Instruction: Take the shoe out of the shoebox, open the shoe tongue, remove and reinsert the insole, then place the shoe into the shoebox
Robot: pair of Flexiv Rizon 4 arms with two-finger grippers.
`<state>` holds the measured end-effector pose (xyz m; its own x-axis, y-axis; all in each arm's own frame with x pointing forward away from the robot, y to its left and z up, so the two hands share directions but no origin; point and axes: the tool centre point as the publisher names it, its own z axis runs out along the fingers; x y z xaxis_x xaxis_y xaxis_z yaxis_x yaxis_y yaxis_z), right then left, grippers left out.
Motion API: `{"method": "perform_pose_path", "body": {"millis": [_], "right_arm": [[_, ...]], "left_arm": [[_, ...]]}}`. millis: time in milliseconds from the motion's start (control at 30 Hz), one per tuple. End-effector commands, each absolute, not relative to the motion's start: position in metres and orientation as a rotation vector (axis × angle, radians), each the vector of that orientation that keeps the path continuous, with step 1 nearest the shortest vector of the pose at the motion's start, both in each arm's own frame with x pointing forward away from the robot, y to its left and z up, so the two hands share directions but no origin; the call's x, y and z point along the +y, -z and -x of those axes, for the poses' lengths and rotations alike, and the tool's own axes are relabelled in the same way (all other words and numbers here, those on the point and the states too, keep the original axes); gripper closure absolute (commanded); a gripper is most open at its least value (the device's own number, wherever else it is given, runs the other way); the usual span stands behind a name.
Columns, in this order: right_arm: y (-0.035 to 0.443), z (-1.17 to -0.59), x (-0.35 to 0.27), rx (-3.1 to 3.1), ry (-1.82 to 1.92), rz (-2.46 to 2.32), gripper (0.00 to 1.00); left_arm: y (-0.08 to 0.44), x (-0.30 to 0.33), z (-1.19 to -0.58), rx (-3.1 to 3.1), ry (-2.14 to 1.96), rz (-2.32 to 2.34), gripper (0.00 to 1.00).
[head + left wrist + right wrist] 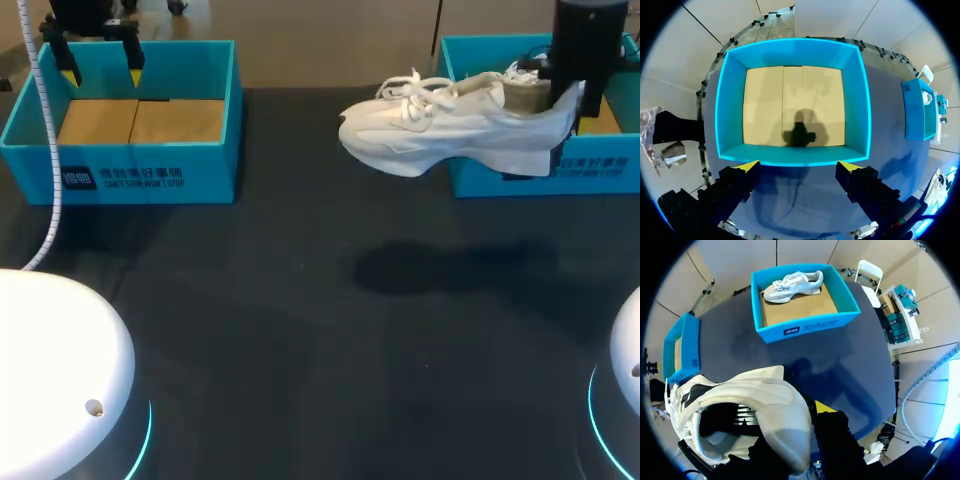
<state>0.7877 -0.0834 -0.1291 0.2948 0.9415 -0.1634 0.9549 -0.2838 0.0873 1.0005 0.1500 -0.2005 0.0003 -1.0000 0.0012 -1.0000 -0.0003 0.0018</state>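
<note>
The dark surface (300,340) closest to me carries a shadow (450,268), and it settles the main point. The shoe (440,128) hangs clear above the surface and touches nothing beneath it. The right gripper (566,108) is clamped on the heel. One finger sits outside the heel collar, and as far as the right wrist view shows, the other is inside the opening.

From that grip the shoe's long axis runs roughly level across the table, sole down, with the toe pointing toward my left side. The laces (410,90) and the tongue under them therefore lie at the end away from the right gripper, facing the left arm.

I judge the take-out step done and opening the tongue to be next. That move turns on the heel-to-toe line, because the free arm has to come in at the lace end while the right arm holds the heel.

Farther back, the left gripper (101,72) hovers over one rim of the empty box (150,175). Its fingers are spread wide and hold nothing, and it is well apart from the shoe.

At the far right stands the shoebox (600,165), with the shoe's heel end above its near wall. A second shoe (792,284) lies inside it on the cardboard floor.
</note>
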Motion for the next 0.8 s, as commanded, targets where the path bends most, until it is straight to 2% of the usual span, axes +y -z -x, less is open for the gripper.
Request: {"method": "perform_pose_path", "body": {"millis": [33, 333, 600, 800], "right_arm": [[0.129, -0.781, -0.085, 1.744, 0.044, -2.345, 1.00], [0.129, -0.781, -0.085, 1.744, 0.044, -2.345, 1.00], [0.140, -0.748, -0.038, 1.743, 0.101, -2.295, 1.00], [0.169, -0.720, 0.002, 1.763, 0.116, -2.243, 1.00]], "left_arm": [[0.200, 0.150, -1.001, -2.220, 0.000, -2.221, 0.00], [0.200, 0.150, -1.001, -2.220, 0.000, -2.221, 0.00], [0.200, 0.150, -1.001, -2.220, 0.000, -2.221, 0.00], [0.200, 0.150, -1.001, -2.220, 0.000, -2.221, 0.00]]}}
